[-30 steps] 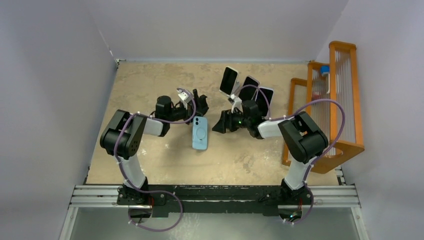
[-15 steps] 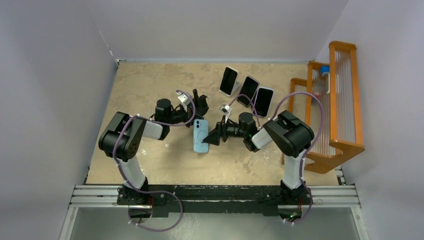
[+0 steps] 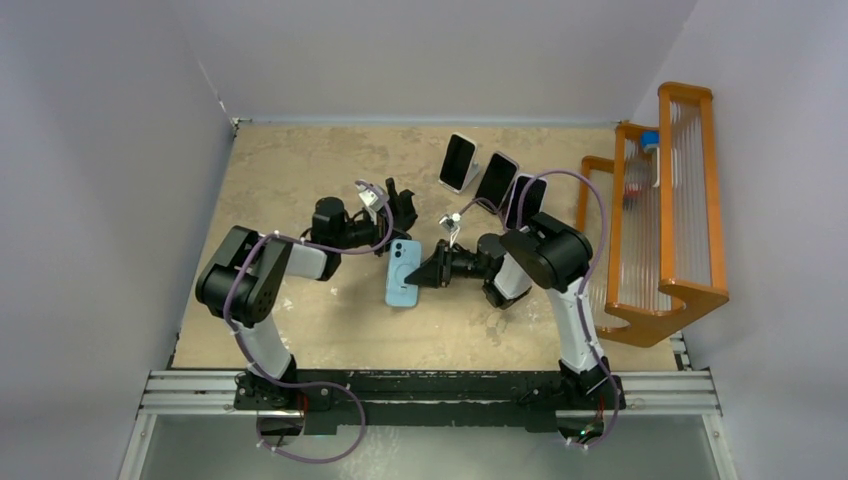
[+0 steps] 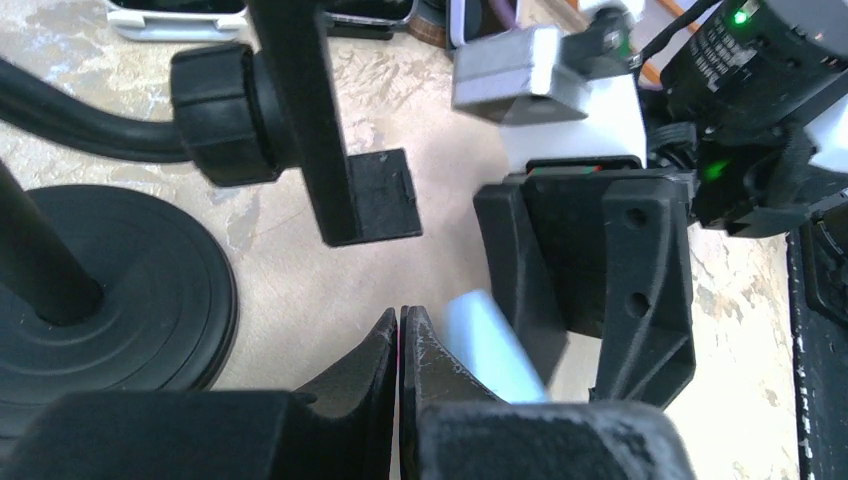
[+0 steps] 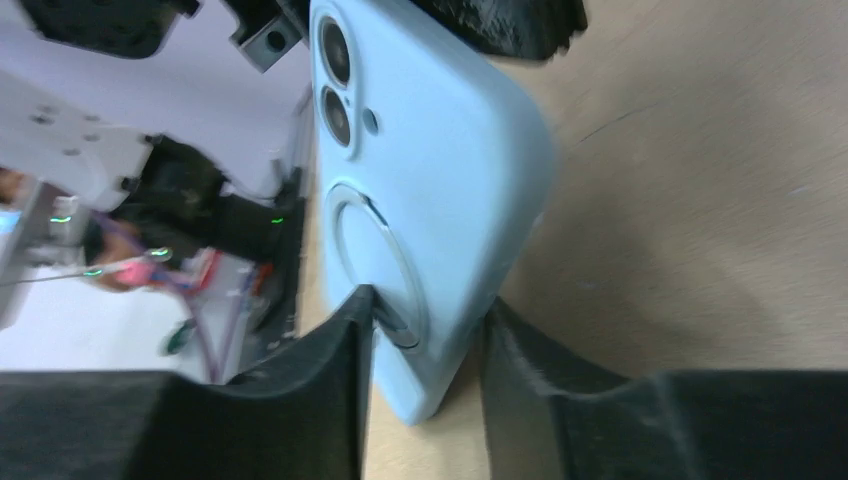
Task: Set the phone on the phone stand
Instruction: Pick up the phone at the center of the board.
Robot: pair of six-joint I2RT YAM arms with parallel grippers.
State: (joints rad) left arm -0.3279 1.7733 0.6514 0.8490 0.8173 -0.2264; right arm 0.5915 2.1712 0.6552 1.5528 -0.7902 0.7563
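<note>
A light blue phone (image 3: pixel 402 272) lies back-up at the middle of the table, its camera end toward the far side. My right gripper (image 3: pixel 420 274) reaches in from the right. In the right wrist view its fingers straddle the phone (image 5: pixel 430 200) across its thickness, and the gripper (image 5: pixel 428 305) is closing on that edge. My left gripper (image 4: pixel 400 315) is shut on nothing, with the phone (image 4: pixel 490 340) just to its right. In the top view it (image 3: pixel 388 238) sits by the phone's far left corner. The black phone stand (image 4: pixel 130 290) on its round base stands just behind (image 3: pixel 400 205).
Three other phones lean on white stands at the back (image 3: pixel 458 162), (image 3: pixel 496 181), (image 3: pixel 527 200). An orange wooden rack (image 3: pixel 660 200) fills the right edge. Grey walls close in the left and far sides.
My right arm swung left from the back stands to the blue phone and its jaws began closing on the phone's right edge. The phone tipped slightly. The left arm stayed put.
</note>
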